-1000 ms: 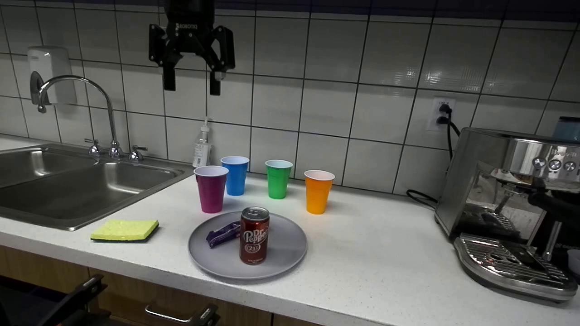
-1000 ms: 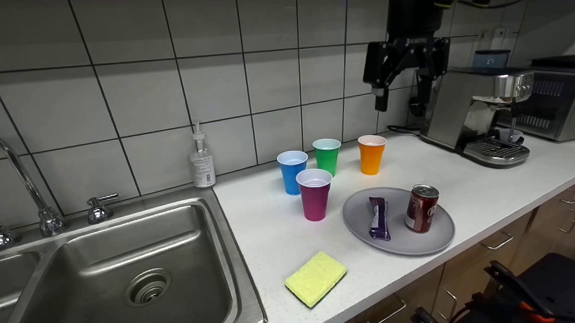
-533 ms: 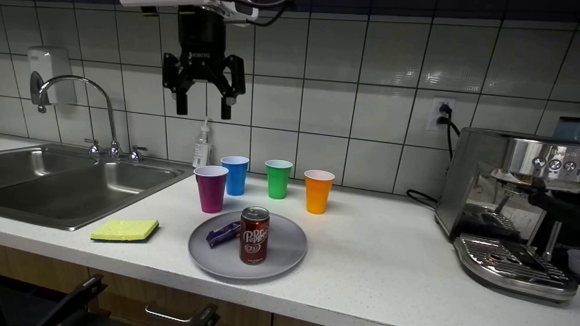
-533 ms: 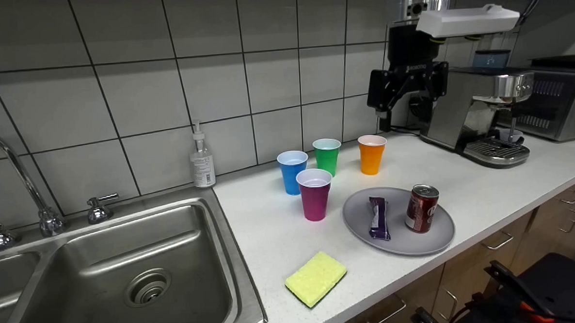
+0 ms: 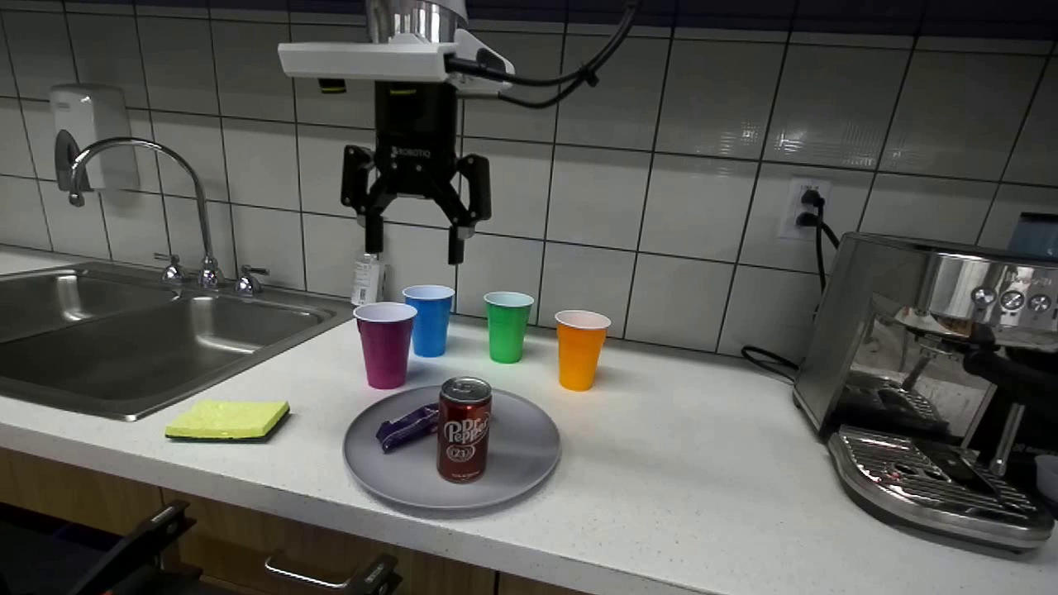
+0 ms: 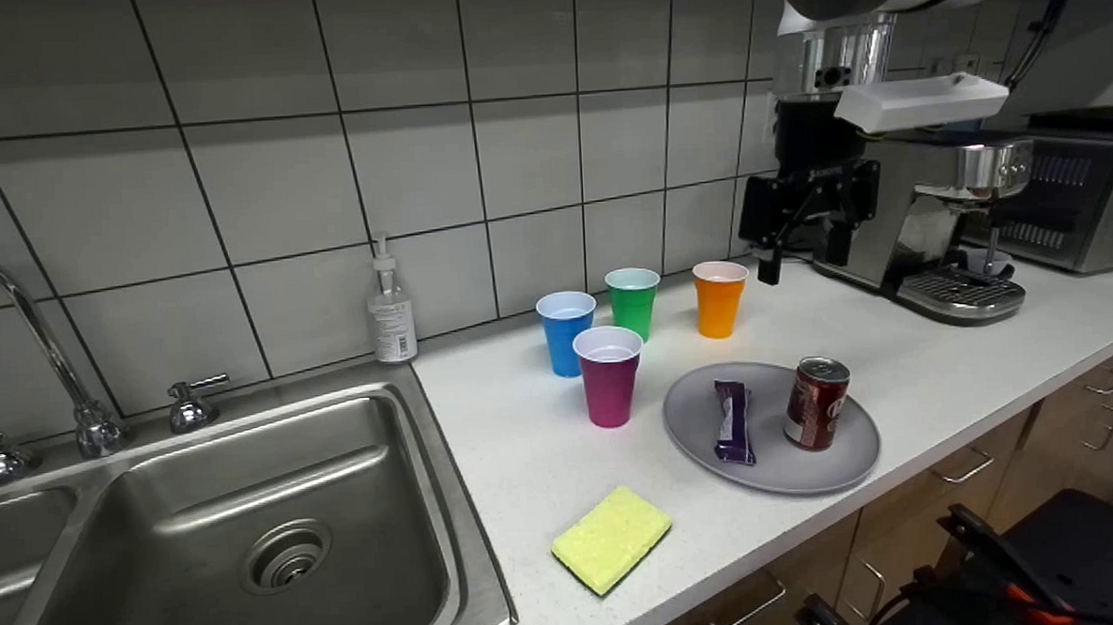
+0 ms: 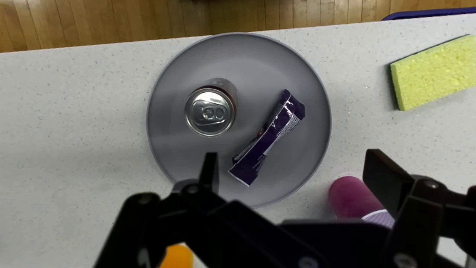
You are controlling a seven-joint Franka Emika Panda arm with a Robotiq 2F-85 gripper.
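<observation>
My gripper (image 5: 415, 256) (image 6: 803, 266) hangs above the counter, pointing down, fingers wide apart with nothing between them. Below it in the wrist view lies a grey plate (image 7: 297, 160) bearing an upright Dr Pepper can (image 5: 463, 430) (image 7: 210, 111) and a purple-wrapped bar (image 6: 734, 422) (image 7: 267, 137). The bar's near end shows close to one fingertip, well beneath it. Beside the plate stands a magenta cup (image 5: 386, 347) (image 7: 351, 197), partly covered by the other finger. Blue (image 5: 429, 322), green (image 5: 507, 330) and orange (image 5: 581, 351) cups stand upright behind, touched by nothing.
A yellow sponge (image 5: 227, 420) (image 6: 612, 540) lies between plate and sink (image 6: 246, 514). Against the tiled wall stands a pump bottle (image 6: 392, 310). An espresso machine (image 5: 909, 364) occupies the far side. The plate sits near the counter's front edge.
The gripper has come down from higher up, and in an exterior view it has also shifted rightward. Its fingers have stayed apart. Plate, can, bar, cups and sponge have kept their places.
</observation>
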